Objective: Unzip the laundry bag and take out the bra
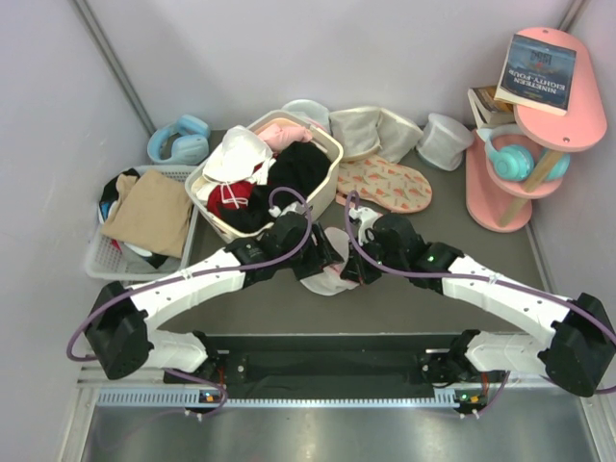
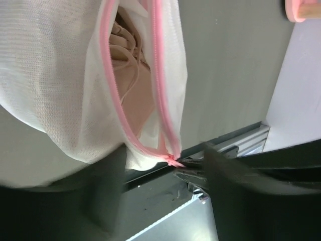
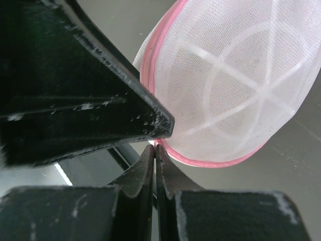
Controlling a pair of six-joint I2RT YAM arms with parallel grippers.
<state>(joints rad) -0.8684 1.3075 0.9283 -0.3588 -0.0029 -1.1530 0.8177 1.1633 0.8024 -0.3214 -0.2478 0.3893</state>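
Top view: left tool [image 1: 321, 262] and right tool [image 1: 349, 268] met at mid surface [image 1: 289, 308] with the laundry bag [image 1: 334, 278] squeezed between them. Only pale white-pink patches of it showed above and below both tips. Tool states were not readable from here. Beyond the tools sat a cream basket [image 1: 330, 146] full of clothes, and blue headphones [image 1: 179, 141] lay farther out on the left tool's side.

Left wrist view: left tool [image 2: 163, 158] stood wide, its 2 dark fingers [image 2: 228, 175] blurred and well apart. The laundry bag [image 2: 55, 85] hung just ahead of the tips, with its lower corner sitting in the gap, not clamped. The pink zip [image 2: 159, 65] was parted into a long slit. The bra [image 2: 131, 80], pale pink, lay inside the slit, still within the mesh. The zip's closed end sat right at the tool's gap, where a dark pointed tip came in from the side.

Right wrist view: right tool [image 3: 155, 150] was closed tight, its 2 fingers pressed together with the tips pinched on the pink rim [image 3: 210, 161] of the laundry bag [image 3: 235, 85]. The ribbed mesh dome bulged ahead and to 1 side of the tips. A black wedge [image 3: 75, 90] crossed just above the tips; I cannot tell what it belonged to.
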